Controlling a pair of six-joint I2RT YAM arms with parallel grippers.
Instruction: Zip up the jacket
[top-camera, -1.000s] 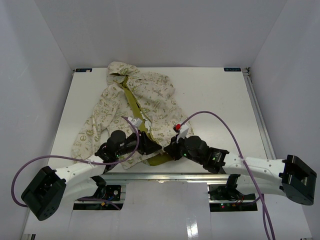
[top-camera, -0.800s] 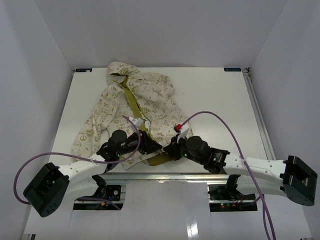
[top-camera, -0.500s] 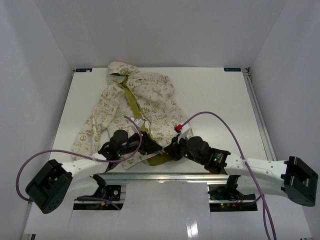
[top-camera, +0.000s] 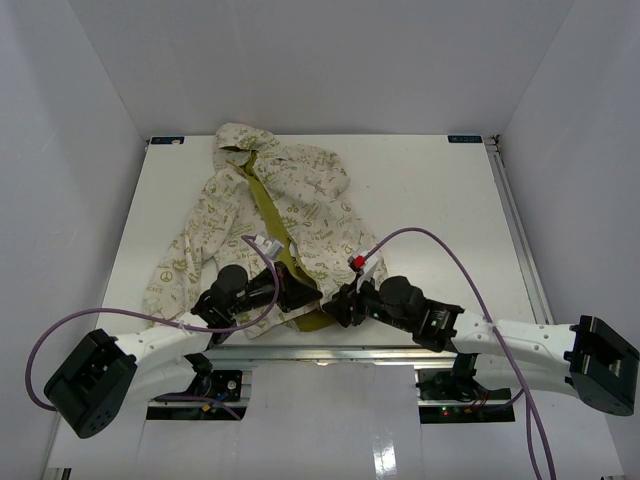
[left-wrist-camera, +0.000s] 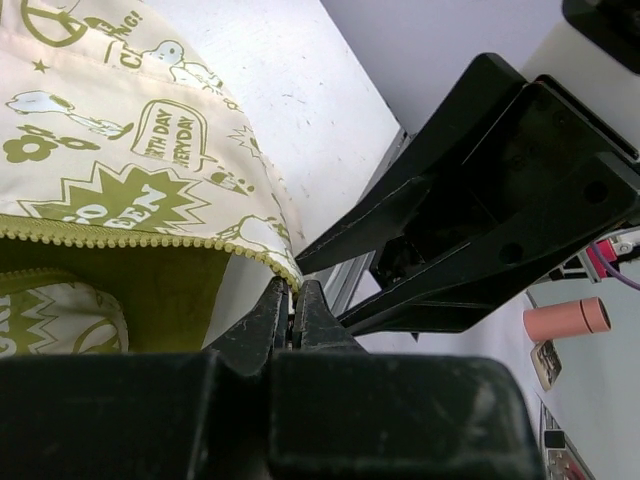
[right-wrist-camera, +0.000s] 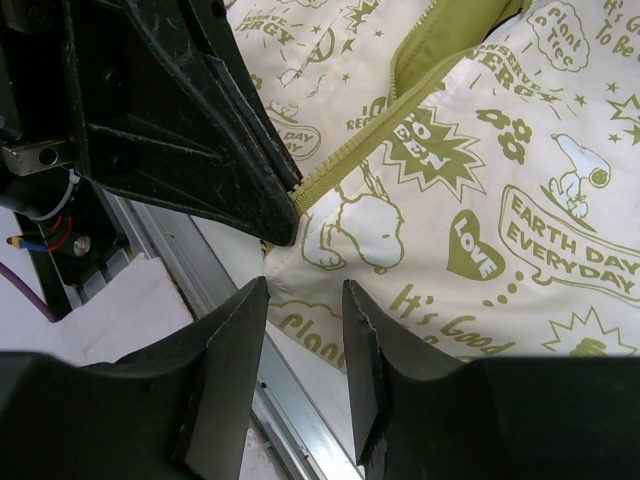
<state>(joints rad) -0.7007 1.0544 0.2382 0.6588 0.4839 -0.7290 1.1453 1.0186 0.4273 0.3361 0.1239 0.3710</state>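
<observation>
The jacket (top-camera: 270, 215) lies flat on the white table, hood at the far end, front open and showing olive lining (top-camera: 268, 205). My left gripper (top-camera: 291, 289) is at the bottom hem. In the left wrist view its jaws (left-wrist-camera: 292, 300) are shut on the lower end of the olive zipper edge (left-wrist-camera: 150, 238). My right gripper (top-camera: 338, 305) is just right of it, open. In the right wrist view it (right-wrist-camera: 305, 290) hovers over the cream hem corner (right-wrist-camera: 330, 300) of the same front panel, holding nothing. The left gripper's fingers (right-wrist-camera: 200, 120) show there, pinching the zipper teeth (right-wrist-camera: 340, 165).
The table's metal front rail (right-wrist-camera: 200, 270) runs right under both grippers. Purple cables (top-camera: 440, 245) loop over the right arm and beside the left arm. White walls enclose the table. A pink cylinder (left-wrist-camera: 566, 320) lies beyond the table edge.
</observation>
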